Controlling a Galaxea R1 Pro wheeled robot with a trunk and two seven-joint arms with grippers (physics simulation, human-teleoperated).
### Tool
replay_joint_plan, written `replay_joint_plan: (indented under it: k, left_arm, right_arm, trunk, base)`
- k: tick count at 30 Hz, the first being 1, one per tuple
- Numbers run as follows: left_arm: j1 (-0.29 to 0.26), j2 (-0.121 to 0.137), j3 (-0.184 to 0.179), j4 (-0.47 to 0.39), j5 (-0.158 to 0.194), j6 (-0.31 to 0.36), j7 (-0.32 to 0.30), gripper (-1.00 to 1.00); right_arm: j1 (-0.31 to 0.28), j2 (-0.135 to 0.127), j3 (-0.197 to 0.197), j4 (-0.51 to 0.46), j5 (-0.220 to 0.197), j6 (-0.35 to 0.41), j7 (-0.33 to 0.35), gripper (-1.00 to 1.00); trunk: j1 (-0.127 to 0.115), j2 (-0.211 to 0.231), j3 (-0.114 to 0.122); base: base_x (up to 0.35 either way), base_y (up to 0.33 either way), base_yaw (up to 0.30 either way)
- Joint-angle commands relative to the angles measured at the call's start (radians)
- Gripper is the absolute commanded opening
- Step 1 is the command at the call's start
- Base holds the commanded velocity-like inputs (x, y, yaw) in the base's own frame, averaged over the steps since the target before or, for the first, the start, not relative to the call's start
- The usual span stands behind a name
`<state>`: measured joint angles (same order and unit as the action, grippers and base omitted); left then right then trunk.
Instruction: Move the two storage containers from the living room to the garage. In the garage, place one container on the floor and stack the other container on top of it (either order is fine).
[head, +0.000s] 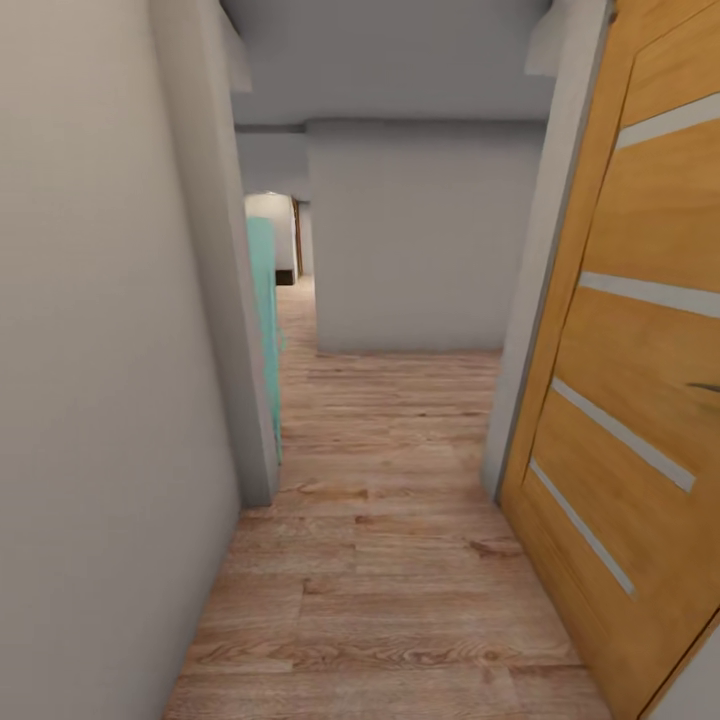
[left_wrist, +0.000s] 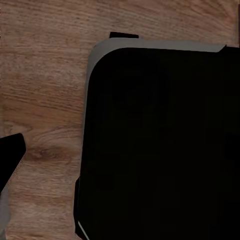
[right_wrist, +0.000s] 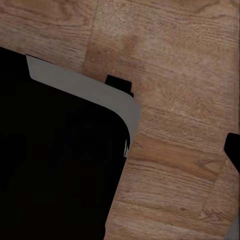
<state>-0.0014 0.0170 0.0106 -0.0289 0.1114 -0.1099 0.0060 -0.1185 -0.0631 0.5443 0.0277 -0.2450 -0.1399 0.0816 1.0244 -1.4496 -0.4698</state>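
Note:
The two storage containers are out of view. I am in a narrow corridor with light wood-plank flooring (head: 390, 560). The left wrist view looks down on my black, grey-rimmed base (left_wrist: 160, 140) over the planks, with one dark fingertip (left_wrist: 11, 149) of the left gripper at the picture's edge. In the right wrist view the same base (right_wrist: 55, 165) shows, and a dark fingertip (right_wrist: 234, 150) of the right gripper pokes in at the edge. Nothing is seen between the fingers, and how the jaws stand cannot be told.
A white wall (head: 90, 380) runs close on the left, ending at a corner (head: 250, 400). An open wood-panelled door (head: 640, 350) stands close on the right. A teal object (head: 264, 330) shows past the left corner. A white wall (head: 420, 240) faces me ahead, with a passage (head: 295, 290) to its left.

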Motion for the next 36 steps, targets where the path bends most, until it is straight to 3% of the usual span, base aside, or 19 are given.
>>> replay_joint_plan:
  k: [1,36]
  left_arm:
    - [0.0,0.0,0.0,0.0,0.008,-0.002,0.0,1.0]
    - [0.0,0.0,0.0,0.0,0.008,-0.002,0.0,1.0]
  right_arm:
    - [-0.001,0.0,0.006,0.003,-0.011,-0.006,0.006,1.0]
    - [-0.001,0.0,0.005,0.003,-0.01,-0.006,0.007,1.0]
  trunk:
    - [0.001,0.0,-0.001]
    - [0.001,0.0,-0.001]
  base:
    - [0.322,0.0,0.0]
    - [0.322,0.0,0.0]
